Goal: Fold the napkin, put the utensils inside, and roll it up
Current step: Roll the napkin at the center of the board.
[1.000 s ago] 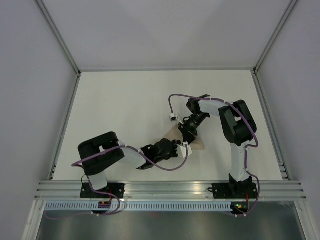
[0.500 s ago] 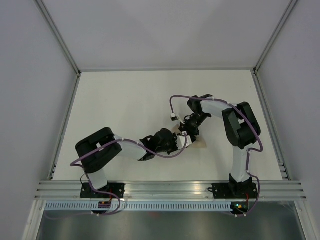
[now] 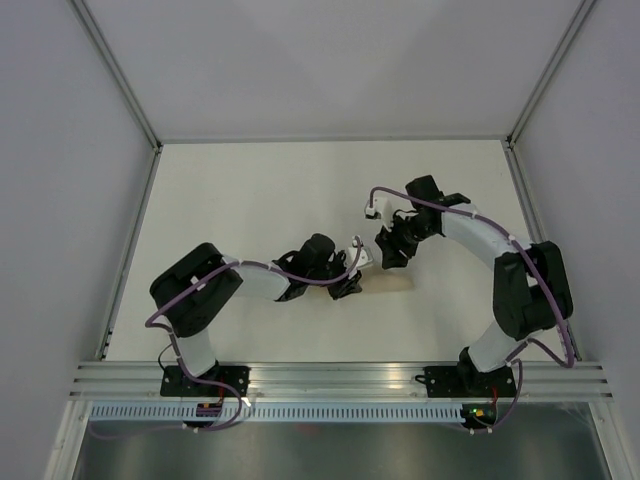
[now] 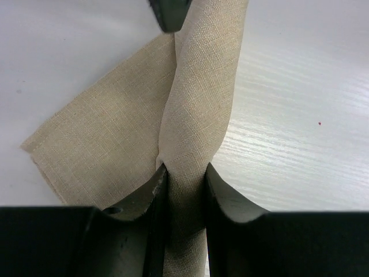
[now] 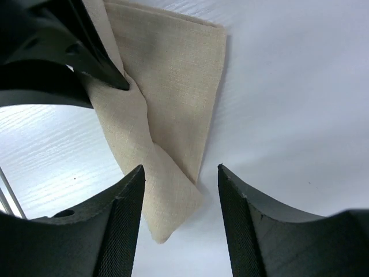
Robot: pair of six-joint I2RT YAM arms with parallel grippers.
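The beige napkin (image 3: 390, 285) lies mid-table as a narrow rolled bundle. In the left wrist view the roll (image 4: 199, 86) runs up from between my jaws, and a flat flap (image 4: 98, 153) spreads to its left. My left gripper (image 4: 183, 168) is shut on the roll's middle. My right gripper (image 5: 181, 170) stands open just above one end of the roll, touching nothing. The left gripper's dark fingers (image 5: 86, 55) show at the upper left of the right wrist view. In the top view the right gripper (image 3: 388, 255) hovers just behind the napkin. The utensils are hidden.
The white table (image 3: 250, 200) is bounded by grey walls at the back and sides, with an aluminium rail (image 3: 340, 375) along the near edge. A right fingertip (image 4: 170, 11) shows at the top of the left wrist view.
My right gripper has opened, let go of the napkin and drawn back, its arm swinging out to the right. The left gripper has kept its grip and shifted slightly away from the bases.
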